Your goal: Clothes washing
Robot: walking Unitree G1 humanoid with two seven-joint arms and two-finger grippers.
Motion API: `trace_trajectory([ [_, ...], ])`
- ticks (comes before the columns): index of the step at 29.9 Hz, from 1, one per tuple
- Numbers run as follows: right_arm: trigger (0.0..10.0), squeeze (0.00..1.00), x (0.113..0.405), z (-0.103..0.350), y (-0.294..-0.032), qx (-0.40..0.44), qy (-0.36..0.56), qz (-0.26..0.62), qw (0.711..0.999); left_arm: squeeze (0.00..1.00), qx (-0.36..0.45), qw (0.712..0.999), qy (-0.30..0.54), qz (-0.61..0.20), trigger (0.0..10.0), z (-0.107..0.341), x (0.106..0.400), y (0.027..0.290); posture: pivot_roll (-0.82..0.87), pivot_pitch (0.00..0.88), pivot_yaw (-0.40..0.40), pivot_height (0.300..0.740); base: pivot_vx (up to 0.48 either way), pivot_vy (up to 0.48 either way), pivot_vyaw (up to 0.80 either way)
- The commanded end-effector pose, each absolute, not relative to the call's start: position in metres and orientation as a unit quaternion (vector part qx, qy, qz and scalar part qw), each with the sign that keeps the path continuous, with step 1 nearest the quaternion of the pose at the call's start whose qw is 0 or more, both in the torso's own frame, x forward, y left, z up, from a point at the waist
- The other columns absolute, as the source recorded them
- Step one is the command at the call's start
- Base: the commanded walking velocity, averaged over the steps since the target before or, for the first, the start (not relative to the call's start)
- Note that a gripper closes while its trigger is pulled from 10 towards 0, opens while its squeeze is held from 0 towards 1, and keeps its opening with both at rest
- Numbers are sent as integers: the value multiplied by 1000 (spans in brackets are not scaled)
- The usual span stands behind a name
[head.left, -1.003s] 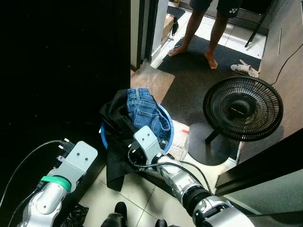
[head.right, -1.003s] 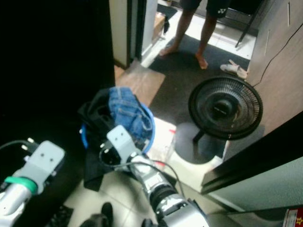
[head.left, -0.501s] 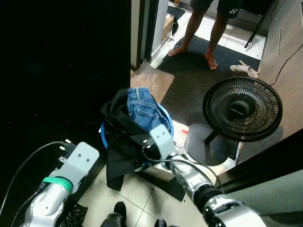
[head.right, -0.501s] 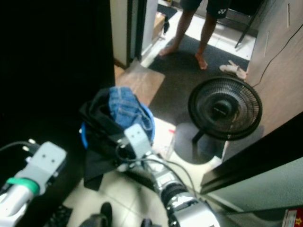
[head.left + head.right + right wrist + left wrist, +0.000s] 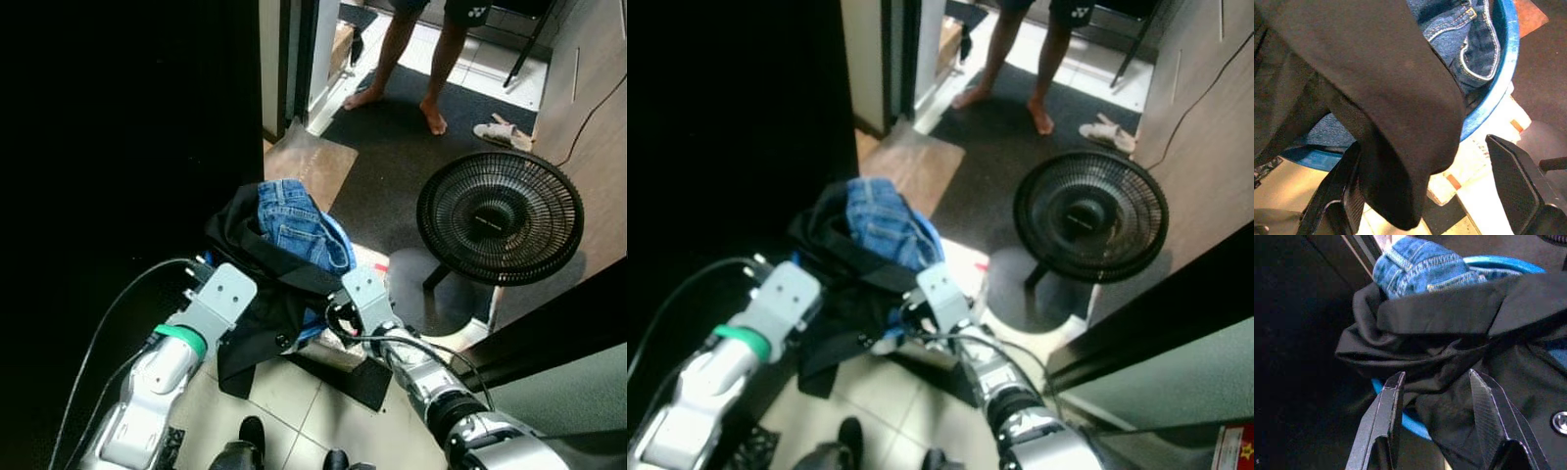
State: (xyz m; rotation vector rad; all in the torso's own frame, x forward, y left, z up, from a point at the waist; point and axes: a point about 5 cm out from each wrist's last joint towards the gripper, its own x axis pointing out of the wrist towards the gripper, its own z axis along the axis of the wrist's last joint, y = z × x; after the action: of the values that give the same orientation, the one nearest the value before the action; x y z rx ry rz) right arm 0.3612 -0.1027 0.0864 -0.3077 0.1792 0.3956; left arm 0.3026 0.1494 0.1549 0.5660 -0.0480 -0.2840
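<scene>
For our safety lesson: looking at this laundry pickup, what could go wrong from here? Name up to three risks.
The black garment hangs over the blue basin's rim, so lifting the basin may drag it off. Both open grippers, left and right, straddle loose cloth and could snag it. The standing fan and person's feet crowd the path.

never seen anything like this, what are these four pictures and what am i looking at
This is a walking humanoid robot seen through its own cameras. Two pictures come from its head, looking down; the other two come from cameras on its wrists, looking along each gripper's two black fingers. On a low box sits a blue basin heaped with blue jeans and a black garment. The left gripper is open at the black cloth; the right gripper is open around its hanging edge. Beyond stand a black fan and a person.
</scene>
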Motion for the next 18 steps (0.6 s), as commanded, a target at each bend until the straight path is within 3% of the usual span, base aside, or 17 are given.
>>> trace_trajectory([
  [1,10000,0,357,78,-104,-146,100,192,965,0,278,949,-10,-149,10000,146,300,148,111,319,43,740,0,0,0],
  [18,10000,0,369,117,-50,-111,31,227,967,0,283,953,0,-112,10000,144,293,164,184,358,13,740,0,0,0],
])
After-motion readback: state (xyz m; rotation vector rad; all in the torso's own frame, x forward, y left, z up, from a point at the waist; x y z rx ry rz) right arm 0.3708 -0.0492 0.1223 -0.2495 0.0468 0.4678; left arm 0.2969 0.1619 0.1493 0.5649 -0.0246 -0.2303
